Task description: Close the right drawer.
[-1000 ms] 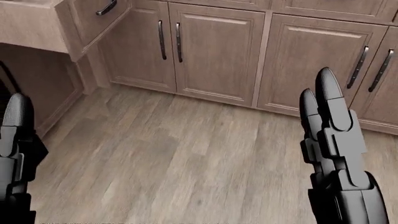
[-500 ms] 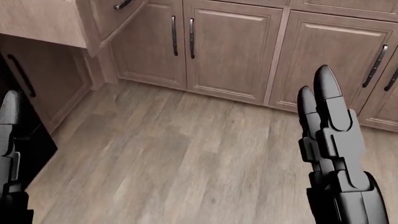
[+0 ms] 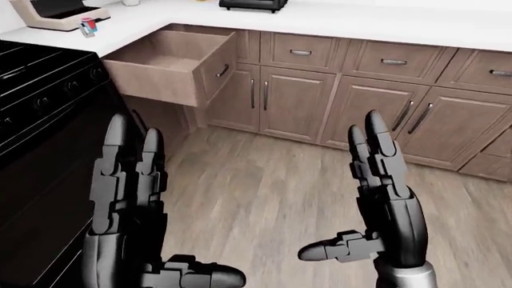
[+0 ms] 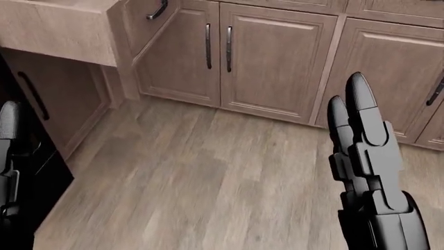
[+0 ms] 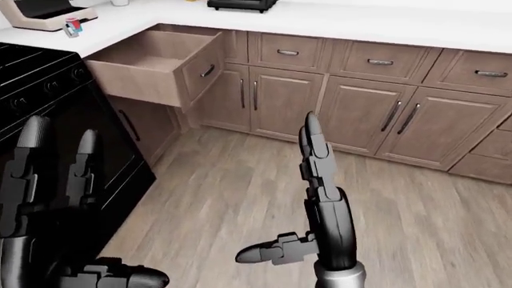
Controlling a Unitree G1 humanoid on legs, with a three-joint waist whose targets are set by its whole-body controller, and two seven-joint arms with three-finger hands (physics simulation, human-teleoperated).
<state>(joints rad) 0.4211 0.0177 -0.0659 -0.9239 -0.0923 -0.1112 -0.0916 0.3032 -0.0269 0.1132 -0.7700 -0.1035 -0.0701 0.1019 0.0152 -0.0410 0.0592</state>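
Observation:
The open drawer (image 3: 168, 66) is a brown wooden box pulled out of the corner cabinet at the upper left of the left-eye view, beside the stove. It looks empty, and its dark handle (image 3: 221, 70) faces right. The head view shows only its lower corner (image 4: 62, 31) at the top left. My left hand (image 3: 140, 174) is raised at the lower left with its fingers spread, open and holding nothing. My right hand (image 3: 372, 174) stands upright at the lower right, also open. Both hands hover over the floor, well short of the drawer.
A black stove (image 3: 40, 96) fills the left edge below the drawer. Shut cabinet doors (image 3: 292, 102) and a row of shut drawers (image 3: 300, 53) run under a white countertop (image 3: 360, 18) holding a black toaster (image 3: 252, 5) and a white appliance (image 3: 56, 12). Wooden floor (image 3: 264, 198) lies between.
The whole head view has shifted: cabinets and drawer slid right and down, so the camera has turned toward the drawer. Both hands keep their raised, open pose.

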